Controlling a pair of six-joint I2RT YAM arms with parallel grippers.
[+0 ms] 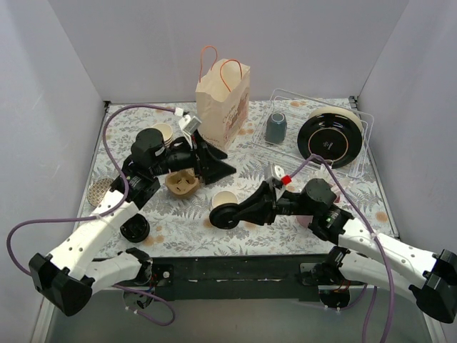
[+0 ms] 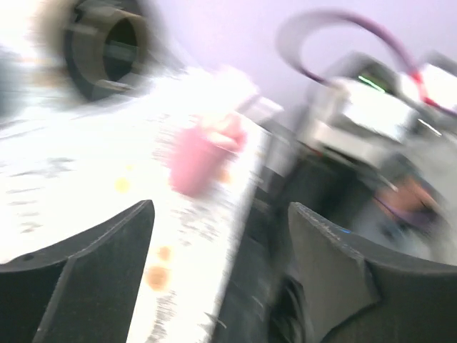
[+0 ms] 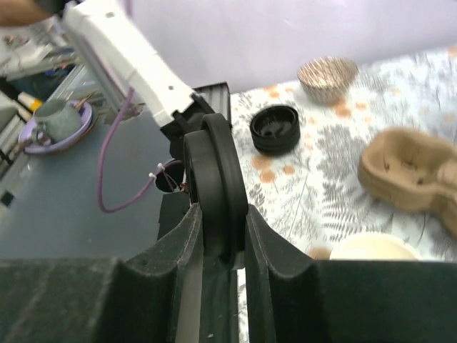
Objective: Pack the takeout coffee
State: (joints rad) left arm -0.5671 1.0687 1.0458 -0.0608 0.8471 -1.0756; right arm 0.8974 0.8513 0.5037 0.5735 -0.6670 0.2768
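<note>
A lidless paper cup [image 1: 223,199] with a cream inside stands mid-table; its rim shows in the right wrist view [image 3: 371,247]. My right gripper [image 1: 227,215] is beside it, shut on a round black plastic lid [image 3: 214,187] held on edge between the fingers [image 3: 285,257]. The kraft paper bag [image 1: 223,100] with orange handles stands upright at the back. My left gripper [image 1: 227,168] hovers between bag and cup, open and empty [image 2: 221,214]. The left wrist view is motion-blurred; it shows a pinkish cup shape [image 2: 196,161].
A moulded cardboard cup carrier [image 1: 181,183] lies left of the cup. A stack of black lids [image 1: 134,230] and a patterned tan bowl sit at the left. A clear tray [image 1: 357,114] at back right holds a grey mug [image 1: 275,128] and a black plate [image 1: 330,139].
</note>
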